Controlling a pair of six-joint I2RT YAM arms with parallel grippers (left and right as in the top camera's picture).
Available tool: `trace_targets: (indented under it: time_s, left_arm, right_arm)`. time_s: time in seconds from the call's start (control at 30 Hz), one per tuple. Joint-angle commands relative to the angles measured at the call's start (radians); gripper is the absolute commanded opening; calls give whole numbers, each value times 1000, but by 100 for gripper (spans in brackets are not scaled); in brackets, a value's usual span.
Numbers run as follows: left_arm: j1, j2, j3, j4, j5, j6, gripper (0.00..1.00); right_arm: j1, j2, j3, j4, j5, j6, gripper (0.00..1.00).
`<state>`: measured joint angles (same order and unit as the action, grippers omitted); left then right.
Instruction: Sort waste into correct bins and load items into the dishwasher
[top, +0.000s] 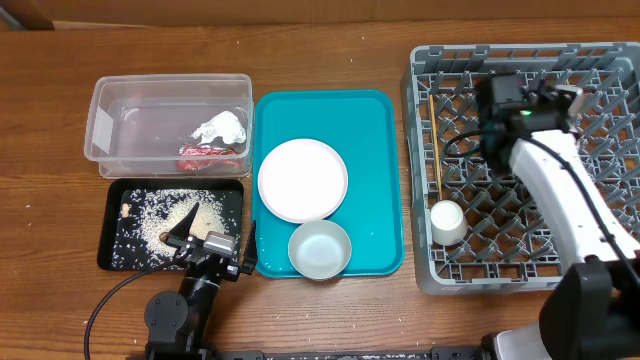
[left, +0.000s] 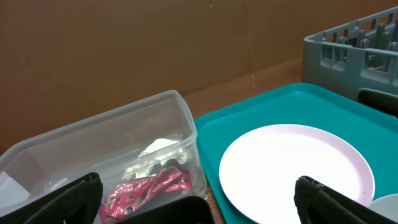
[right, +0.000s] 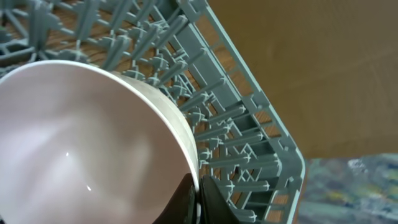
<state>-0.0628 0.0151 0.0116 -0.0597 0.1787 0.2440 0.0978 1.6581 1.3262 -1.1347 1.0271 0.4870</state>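
The clear tub (top: 105, 120) holds the white napkin (top: 222, 127) and red wrapper (top: 208, 157); both also show in the left wrist view (left: 158, 149) (left: 149, 186). The black tray (top: 115, 255) holds loose rice (top: 150, 215). The white plate (top: 302, 180) and pale bowl (top: 320, 248) sit on the teal tray. My left gripper (top: 215, 235) (left: 205, 208) is open and empty over the black tray's right end. My right gripper (right: 198, 186) is shut on the rim of a white round vessel (right: 81, 143) over the grey rack (top: 600, 60); in the overhead view it is hidden under the arm (top: 500, 95). A white cup (top: 447, 222) and chopsticks (top: 435, 150) lie in the rack.
The teal tray (top: 380, 130) lies between the bins and the rack. The rack's corner wall (right: 273, 137) is close beside my right fingers. The right arm (top: 560, 190) stretches across the rack. Bare wooden table surrounds everything.
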Motion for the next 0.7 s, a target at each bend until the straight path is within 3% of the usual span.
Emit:
trace_targets:
  time_s: [0.0,0.67]
  left_arm:
    - [12,-11,-7,2,-3,15,100]
    - [12,-11,-7,2,-3,15,100]
  right_arm:
    - [25,44,-12,6,98,15,4]
    - [33,77,6,-42,213,12,4]
